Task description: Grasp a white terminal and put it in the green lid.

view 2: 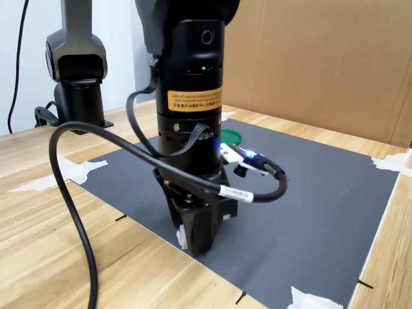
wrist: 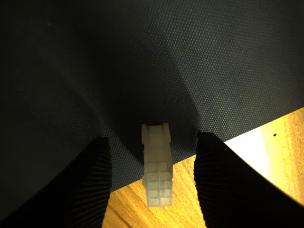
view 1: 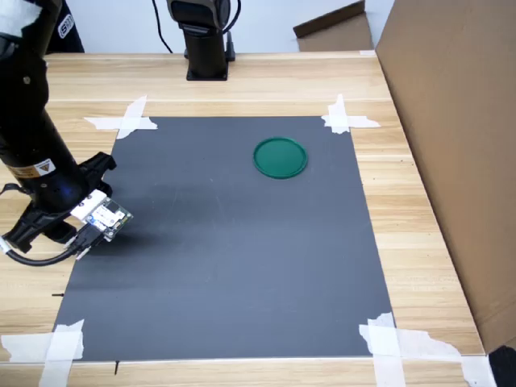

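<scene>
The step in hand appears to be the grasp. In the first exterior view the arm [view 1: 36, 153] stands at the left edge of the frame, low over the left border of the dark mat [view 1: 234, 242] taped to the bench [view 1: 411, 210]. In the wrist view the claw [wrist: 152, 183] is spread apart, its two ribbed fingers [wrist: 90, 185] flanking the terminal [wrist: 156, 166] with clear gaps on both sides; nothing is clamped yet. The terminal lies across the mat edge, one end on the mat and the other on bare wood. To grasp well, keep the part centred between the fingers, descend until the pads span its side walls, then close squarely so that the part does not pivot or skid on the step at the mat edge. The lid [view 1: 280, 157] sits upper centre-right in the first exterior view, well apart from the claw, and its interior is empty.
</scene>
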Robot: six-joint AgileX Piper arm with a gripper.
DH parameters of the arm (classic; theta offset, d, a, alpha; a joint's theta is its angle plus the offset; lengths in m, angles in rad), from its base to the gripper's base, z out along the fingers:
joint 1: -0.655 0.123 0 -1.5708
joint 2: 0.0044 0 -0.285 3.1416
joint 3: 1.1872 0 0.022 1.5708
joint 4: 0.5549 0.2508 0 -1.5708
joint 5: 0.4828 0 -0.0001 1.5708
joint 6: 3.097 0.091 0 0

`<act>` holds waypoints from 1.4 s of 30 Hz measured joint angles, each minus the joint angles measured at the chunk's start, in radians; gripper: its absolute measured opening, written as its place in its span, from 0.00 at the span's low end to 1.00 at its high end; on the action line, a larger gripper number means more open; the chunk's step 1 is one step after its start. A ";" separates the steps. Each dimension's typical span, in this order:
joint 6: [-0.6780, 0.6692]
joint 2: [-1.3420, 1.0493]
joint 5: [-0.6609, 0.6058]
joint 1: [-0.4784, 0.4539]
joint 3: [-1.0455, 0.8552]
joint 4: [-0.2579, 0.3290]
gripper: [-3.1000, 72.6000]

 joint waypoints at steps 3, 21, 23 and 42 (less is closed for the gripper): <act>0.012 0.000 -0.005 0.000 0.000 0.000 0.59; 0.059 0.017 -0.013 0.000 0.000 -0.015 0.16; 0.064 0.011 -0.013 0.000 0.000 -0.004 0.16; 0.400 -0.297 -0.211 0.213 0.000 0.084 0.16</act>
